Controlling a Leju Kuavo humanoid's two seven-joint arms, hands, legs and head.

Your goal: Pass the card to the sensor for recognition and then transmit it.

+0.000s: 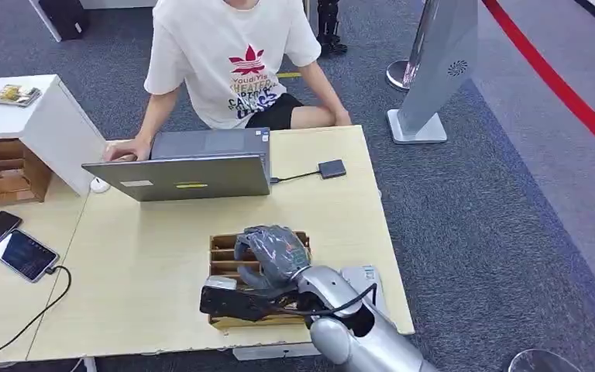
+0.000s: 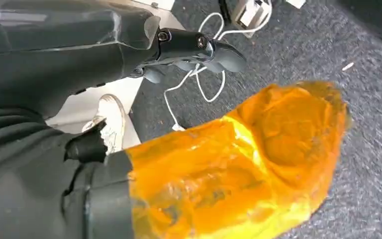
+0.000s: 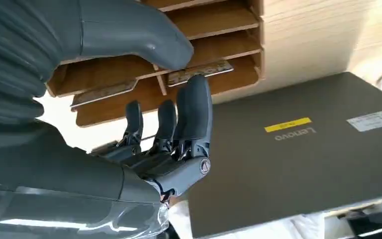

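**A:** Where's the right hand (image 1: 273, 252)?

**B:** Over the wooden card rack (image 1: 225, 252), near edge of the table (image 1: 147, 263). It's wrapped in clear film. The silver arm comes in from 5 o'clock.

**A:** Is it on the card?

**B:** The card (image 3: 201, 72) sits in an end slot of the rack. In the right wrist view the thumb (image 3: 144, 40) lies across the divider just on one side of it. One dark fingertip (image 3: 195, 92) is right at the other side. The other fingers are spread alongside, clear of the rack. I can't tell if it's actually pinched or just bracketed.

**A:** Any other cards?

**B:** There's a second card (image 3: 104, 92) one slot over, with nothing touching it.

**A:** And the left hand?

**B:** In the left wrist view the left hand (image 2: 189, 47) hangs above grey carpet (image 2: 368, 149). Its fingers are stretched out and there's nothing in them. A white cable (image 2: 199, 84) loops on the floor below.

**A:** What else is on the table?

**B:** A grey laptop (image 1: 190, 177) at 12 o'clock from the rack, lid back facing the robot. A small dark box (image 1: 331, 168) lies at 1 o'clock, cabled to the laptop and well apart from the rack. Two phones (image 1: 22, 254) lie at 9 o'clock, one of them on a black lead.

**A:** Anyone nearby?

**B:** A person (image 1: 232, 62) in a white tee sits behind the laptop. One hand (image 1: 124, 149) rests by its far left corner.
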